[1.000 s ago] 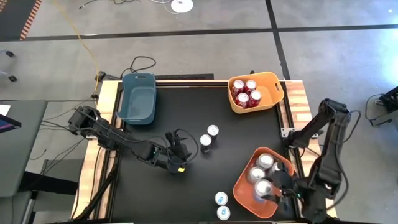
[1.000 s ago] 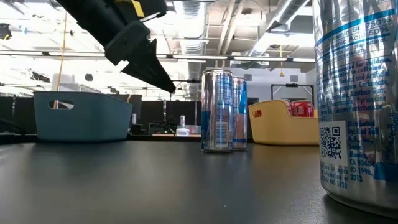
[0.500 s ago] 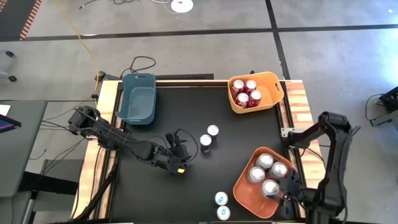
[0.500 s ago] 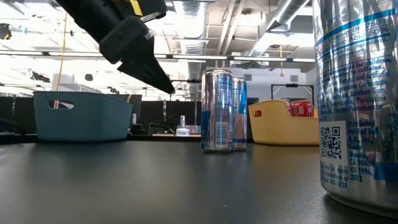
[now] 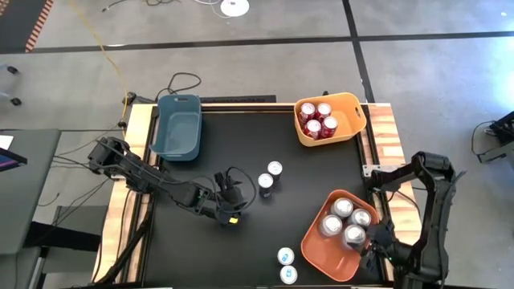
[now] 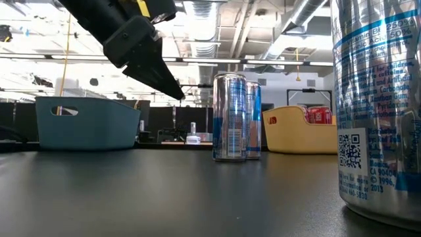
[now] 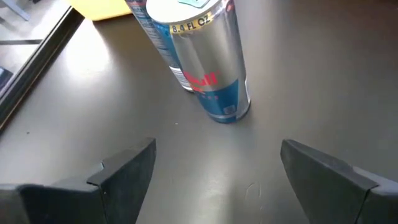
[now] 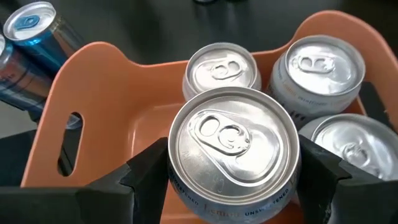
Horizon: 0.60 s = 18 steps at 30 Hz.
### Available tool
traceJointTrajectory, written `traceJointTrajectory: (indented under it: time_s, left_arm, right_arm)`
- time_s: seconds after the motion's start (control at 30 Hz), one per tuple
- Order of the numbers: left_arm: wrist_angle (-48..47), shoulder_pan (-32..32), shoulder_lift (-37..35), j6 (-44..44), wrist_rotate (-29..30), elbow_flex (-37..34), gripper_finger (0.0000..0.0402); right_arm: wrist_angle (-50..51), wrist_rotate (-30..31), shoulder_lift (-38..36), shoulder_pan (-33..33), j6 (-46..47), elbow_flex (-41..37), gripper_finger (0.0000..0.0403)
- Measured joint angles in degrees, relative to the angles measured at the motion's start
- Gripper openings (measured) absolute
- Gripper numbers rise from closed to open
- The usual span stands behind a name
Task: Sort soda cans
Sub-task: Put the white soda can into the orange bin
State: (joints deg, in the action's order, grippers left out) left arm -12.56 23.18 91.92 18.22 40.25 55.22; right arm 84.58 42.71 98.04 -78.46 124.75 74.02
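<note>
Right claw (image 8: 231,180) over the orange plastic bin (image 5: 317,245), fingers either side of a silver-grey soda can (image 8: 233,146) (whether gripped, cannot tell), three more silver-grey cans beside it. Left claw (image 7: 214,171) spread apart, empty, near two blue-and-silver cans (image 5: 270,177) mid black surface (image 5: 241,249).
</note>
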Motion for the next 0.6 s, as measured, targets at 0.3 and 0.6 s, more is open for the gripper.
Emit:
traceJointTrajectory:
  time_s: [0.3,0.6]
  left_arm:
    - [-0.6,1.1,0.0,0.6,-0.8,0.0,0.0339]
    - [-1.0,1.7,0.0,0.2,-0.8,0.0,0.0339]
  right_arm:
    - [0.2,0.1,0.4,1.7,4.3,-0.3,0.0275]
    - [-0.9,-1.4,5.2,4.0,4.6,-3.3,0.0315]
